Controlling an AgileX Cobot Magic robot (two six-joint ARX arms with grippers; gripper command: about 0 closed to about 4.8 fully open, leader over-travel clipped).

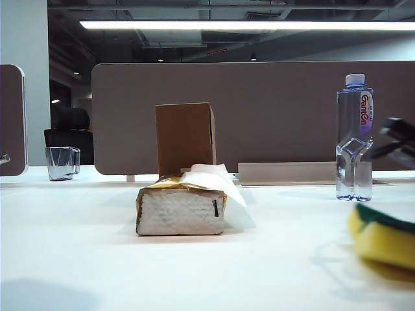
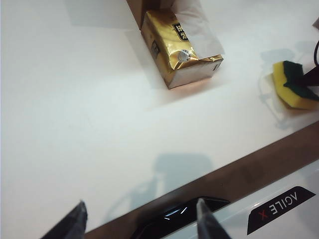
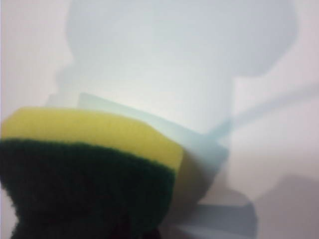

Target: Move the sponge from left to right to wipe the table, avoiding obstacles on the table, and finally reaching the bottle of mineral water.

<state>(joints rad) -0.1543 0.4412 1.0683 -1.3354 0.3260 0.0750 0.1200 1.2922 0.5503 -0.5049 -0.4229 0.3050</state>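
Sponge point(image 1: 382, 241): yellow foam with the dark green scouring layer up, at the right edge of the exterior view, tilted, its lower yellow face at or just above the table point(image 1: 78, 253); contact cannot be told. Right gripper point(image 2: 305, 78) is clamped on it: the left wrist view shows dark fingers coming in from the far side and biting the green layer. In the right wrist view the sponge point(image 3: 94, 164) fills the near field, blurred, green face toward the camera, yellow beyond; the fingers themselves are not seen there, only white table and soft shadows.

Right arm pose: only a dark piece of it shows in the exterior view, above the sponge and just right of the bottle of mineral water point(image 1: 355, 137).

Outward from the right gripper: the bottle stands upright behind it, near. The tissue pack point(image 1: 181, 204) lies well off to its left, one tissue sticking out; the cardboard box point(image 1: 185, 138) stands upright just behind the pack. A glass mug point(image 1: 62, 162) sits farthest away, at the left rear.

Left gripper point(image 2: 139, 224): fingers apart, holding nothing, hanging above the table's near edge, well apart from pack and sponge. Its wrist view best shows the pack's gold top.
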